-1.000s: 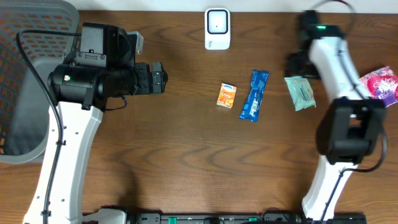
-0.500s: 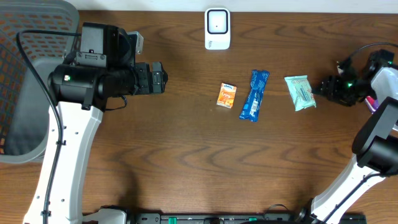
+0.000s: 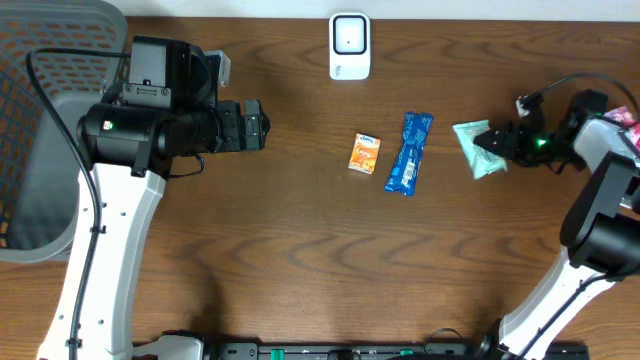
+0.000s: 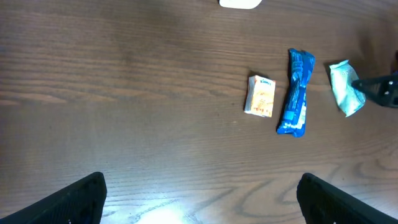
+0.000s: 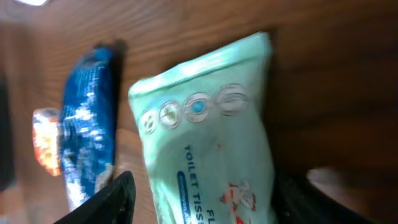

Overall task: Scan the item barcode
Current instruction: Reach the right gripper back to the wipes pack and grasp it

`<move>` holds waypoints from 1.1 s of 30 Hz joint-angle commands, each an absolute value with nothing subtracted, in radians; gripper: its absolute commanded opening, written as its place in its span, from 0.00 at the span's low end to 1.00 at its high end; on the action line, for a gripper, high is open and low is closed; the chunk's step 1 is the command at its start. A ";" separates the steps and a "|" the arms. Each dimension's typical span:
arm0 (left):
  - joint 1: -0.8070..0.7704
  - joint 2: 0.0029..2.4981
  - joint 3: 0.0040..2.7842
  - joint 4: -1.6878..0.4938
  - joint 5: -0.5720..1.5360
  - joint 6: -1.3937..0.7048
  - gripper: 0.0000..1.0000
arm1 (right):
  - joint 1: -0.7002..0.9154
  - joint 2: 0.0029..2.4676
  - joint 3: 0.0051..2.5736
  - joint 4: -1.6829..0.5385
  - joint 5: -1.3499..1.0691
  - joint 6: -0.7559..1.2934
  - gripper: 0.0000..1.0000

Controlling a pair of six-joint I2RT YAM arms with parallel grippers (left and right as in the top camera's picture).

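On the counter [image 3: 300,250] my left claw [image 4: 202,193] hung released at 9 o'clock, spread wide. My right claw [image 5: 202,196] sat at 3 o'clock astride the pale green tissue pack [image 5: 205,124], fingers apart and, as far as I could see, not yet pinching. I judged the pack light, soft and slick, so I would pinch gently across its narrow width, near the middle

Glossy plastic tissue pack [image 5: 211,155] (faintly crinkled) on a smooth, grained wooden table [image 3: 300,250].

tissue pack [image 5: 205,143]: lower end cut off, blurred | basket [image 3: 60,30]: cropped at left edge
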State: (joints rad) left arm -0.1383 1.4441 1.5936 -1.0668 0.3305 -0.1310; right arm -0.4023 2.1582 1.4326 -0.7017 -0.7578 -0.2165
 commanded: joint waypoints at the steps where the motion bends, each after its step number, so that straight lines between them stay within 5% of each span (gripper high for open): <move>1: -0.136 1.446 1.592 -1.069 0.321 -0.133 0.98 | -0.396 2.146 1.383 -0.665 -0.731 -0.150 0.54; 7: -0.136 1.446 1.592 -1.069 0.321 -0.133 0.98 | -0.392 2.146 1.355 -0.683 -0.731 -0.150 0.27; 14: -0.136 1.446 1.592 -1.069 0.321 -0.133 0.98 | -0.366 2.146 1.262 -0.606 -0.708 -0.145 0.25; 16: -0.136 1.446 1.592 -1.069 0.321 -0.133 0.98 | -0.361 2.146 1.232 -0.579 -0.709 -0.099 0.01; 20: -0.136 1.446 1.592 -1.069 0.321 -0.133 0.98 | -0.361 2.145 1.237 -0.580 -0.779 0.005 0.01; 27: -0.136 1.446 1.592 -1.069 0.321 -0.133 0.98 | -0.361 2.145 1.299 -0.576 -1.364 0.125 0.01; 33: -0.136 1.446 1.592 -1.069 0.321 -0.133 0.98 | -0.349 2.145 1.301 -0.575 -1.419 0.188 0.01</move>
